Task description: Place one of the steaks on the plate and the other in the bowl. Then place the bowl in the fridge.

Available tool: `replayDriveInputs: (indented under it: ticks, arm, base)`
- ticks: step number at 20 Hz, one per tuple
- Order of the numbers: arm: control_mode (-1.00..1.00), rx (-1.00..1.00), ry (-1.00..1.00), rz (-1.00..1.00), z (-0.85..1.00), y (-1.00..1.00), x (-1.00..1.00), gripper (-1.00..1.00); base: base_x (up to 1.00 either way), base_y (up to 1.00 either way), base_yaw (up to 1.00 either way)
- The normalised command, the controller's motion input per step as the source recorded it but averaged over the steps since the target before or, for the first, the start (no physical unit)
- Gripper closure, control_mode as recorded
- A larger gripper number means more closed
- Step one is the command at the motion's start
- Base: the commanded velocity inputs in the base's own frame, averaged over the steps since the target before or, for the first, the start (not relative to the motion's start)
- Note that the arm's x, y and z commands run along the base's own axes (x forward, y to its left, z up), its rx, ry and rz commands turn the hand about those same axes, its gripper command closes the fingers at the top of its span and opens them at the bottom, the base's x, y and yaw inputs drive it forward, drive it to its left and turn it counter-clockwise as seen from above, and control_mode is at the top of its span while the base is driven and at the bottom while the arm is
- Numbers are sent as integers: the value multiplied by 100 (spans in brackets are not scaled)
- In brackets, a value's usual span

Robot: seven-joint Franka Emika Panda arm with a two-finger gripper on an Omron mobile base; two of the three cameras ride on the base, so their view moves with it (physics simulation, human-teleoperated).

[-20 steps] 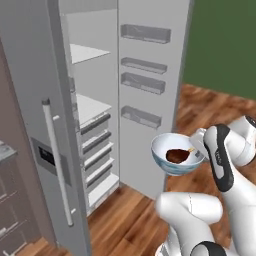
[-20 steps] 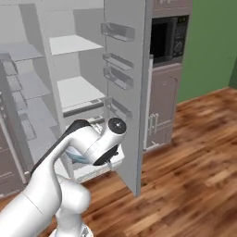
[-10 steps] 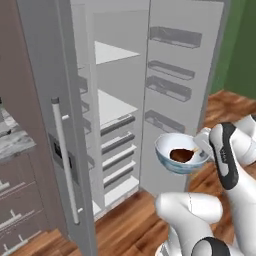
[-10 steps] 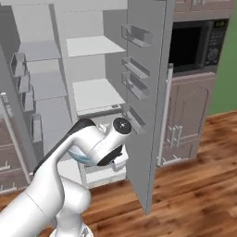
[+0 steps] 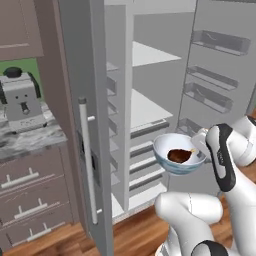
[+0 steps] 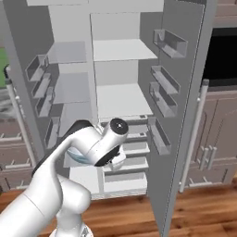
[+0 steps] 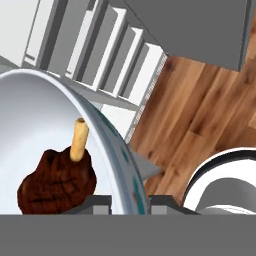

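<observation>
My gripper [image 7: 131, 202] is shut on the rim of the bowl [image 7: 45, 115], one fingertip inside the wall and one outside. A dark reddish-brown steak [image 7: 57, 182] with a pale bone end lies in the bowl's white bottom. In the left base view the bowl [image 5: 172, 142] hangs level in front of the open fridge [image 5: 150, 107], at about drawer height, with the steak [image 5: 180, 155] in it and the gripper [image 5: 200, 142] at its right rim. From the right base view the bowl [image 6: 78, 155] peeks out under the arm, before the fridge [image 6: 118, 99]. The plate is out of view.
Both fridge doors stand open: the left door [image 5: 87, 165] with its bar handle close on my left, the right door [image 6: 185, 115] with bins on my right. A coffee machine [image 5: 20, 100] sits on a marble counter. A microwave [image 6: 222, 55] and brown cabinets lie right. Wooden floor [image 7: 200, 110] lies below.
The base has moved, so both base views now face the fridge's inside more squarely and from nearer. The bowl stays in my gripper with the steak in it.
</observation>
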Motion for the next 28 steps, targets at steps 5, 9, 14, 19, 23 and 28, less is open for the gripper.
replayDriveInputs:
  ticks: [5,9,14,19,23,28]
  arm:
    - [100,0,0,0,0,0,0,100]
    - [100,0,0,0,0,0,0,100]
    - [100,0,0,0,0,0,0,100]
    - [100,0,0,0,0,0,0,100]
    - [100,0,0,0,0,0,0,100]
    - [100,0,0,0,0,0,0,100]
  base:
    - [43,-46,-3]
    - [40,-6,-8]
    - [79,-5,0]
    - [64,-25,0]
    - [33,-6,0]
    - [50,0,0]
